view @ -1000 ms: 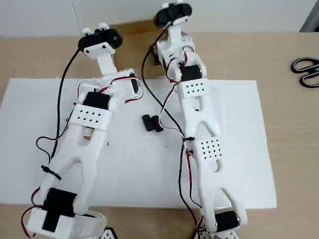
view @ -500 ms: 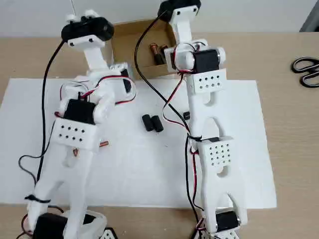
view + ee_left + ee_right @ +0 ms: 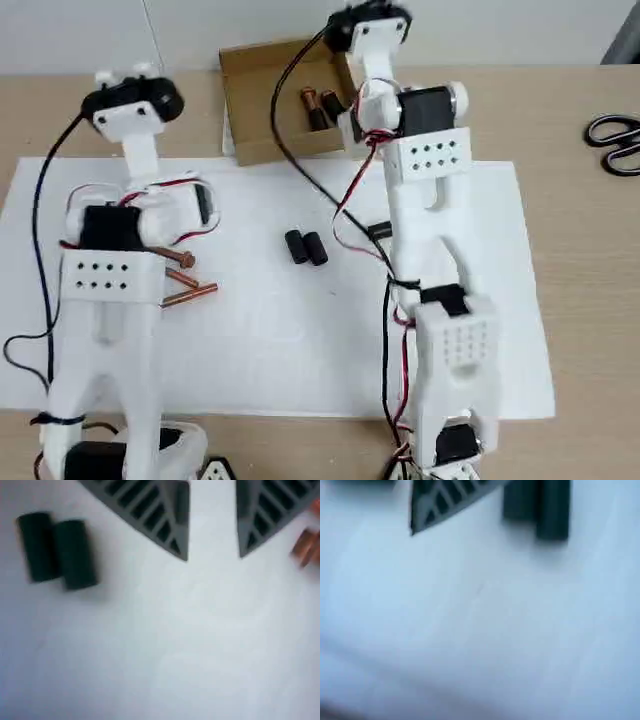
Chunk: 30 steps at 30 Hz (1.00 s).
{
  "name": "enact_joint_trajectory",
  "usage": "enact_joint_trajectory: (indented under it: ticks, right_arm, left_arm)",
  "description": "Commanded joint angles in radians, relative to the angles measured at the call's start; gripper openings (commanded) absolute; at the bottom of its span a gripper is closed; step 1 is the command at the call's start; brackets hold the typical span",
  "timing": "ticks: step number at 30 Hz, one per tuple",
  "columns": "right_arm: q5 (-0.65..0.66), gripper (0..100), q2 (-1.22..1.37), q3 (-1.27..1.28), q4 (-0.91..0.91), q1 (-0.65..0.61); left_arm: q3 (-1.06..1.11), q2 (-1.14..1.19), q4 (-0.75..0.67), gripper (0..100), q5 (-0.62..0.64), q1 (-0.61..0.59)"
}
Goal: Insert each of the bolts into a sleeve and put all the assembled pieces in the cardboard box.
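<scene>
Two black sleeves (image 3: 305,247) lie side by side, touching, near the middle of the white sheet (image 3: 270,370). Three copper bolts (image 3: 186,277) lie well apart from them at 9 o'clock, just beside the left arm (image 3: 108,300), with a stretch of sheet between the two groups.

The left gripper (image 3: 212,555) hangs over that stretch with its fingers apart and nothing between them. The sleeves lie to one side of it and the bolts to the other.

The right gripper (image 3: 440,502) is above the sheet near the sleeves; whether it is apart or together cannot be told.

The cardboard box (image 3: 250,75) sits at 12 o'clock, at the sheet's far edge. Assembled pieces (image 3: 315,105) lie inside it toward its 3 o'clock wall, close beside the right arm (image 3: 430,150).

Scissors (image 3: 615,140) lie at the table's 3 o'clock edge, off the sheet.
</scene>
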Motion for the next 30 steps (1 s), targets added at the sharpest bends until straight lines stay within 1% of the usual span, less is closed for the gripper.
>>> enact_joint_trajectory:
  ticks: [1, 4, 7, 12, 16, 18, 21, 25, 27, 30]
  right_arm:
    - [0.006, 18.8, -0.326, 0.400, 0.013, -0.030]
    - [0.009, 18.8, -0.483, 0.652, 0.012, -0.031]
    - [0.009, 18.8, -0.599, 0.819, 0.012, -0.012]
    - [0.011, 18.8, -0.743, 0.987, 0.012, 0.001]
    - [0.011, 18.8, -0.860, 1.120, 0.012, 0.010]
    - [0.014, 18.8, -0.906, 1.189, 0.012, 0.010]
    - [0.063, 18.8, -0.961, 1.292, 0.012, 0.016]
    - [0.081, 18.8, -1.001, 1.366, 0.012, 0.074]
    - [0.081, 18.8, -1.013, 1.382, 0.012, 0.114]
    - [0.081, 18.8, -1.013, 1.392, 0.008, 0.170]
  left_arm:
    - [-0.048, -0.043, 0.091, 6, -0.014, -0.029]
    - [-0.048, -0.043, 0.158, 6, -0.014, -0.040]
    - [-0.048, -0.043, 0.187, 6, -0.014, -0.040]
    - [-0.048, -0.043, 0.215, 6, -0.012, -0.038]
    - [-0.048, -0.043, 0.252, 0, -0.014, -0.038]
    - [-0.048, -0.041, 0.285, 1, -0.014, -0.037]
    - [-0.045, -0.037, 0.331, 1, -0.015, -0.041]
    - [-0.042, -0.035, 0.381, 1, -0.021, -0.040]
    - [-0.042, -0.035, 0.382, 1, -0.087, -0.040]
    - [-0.042, -0.035, 0.379, 1, -0.230, -0.040]
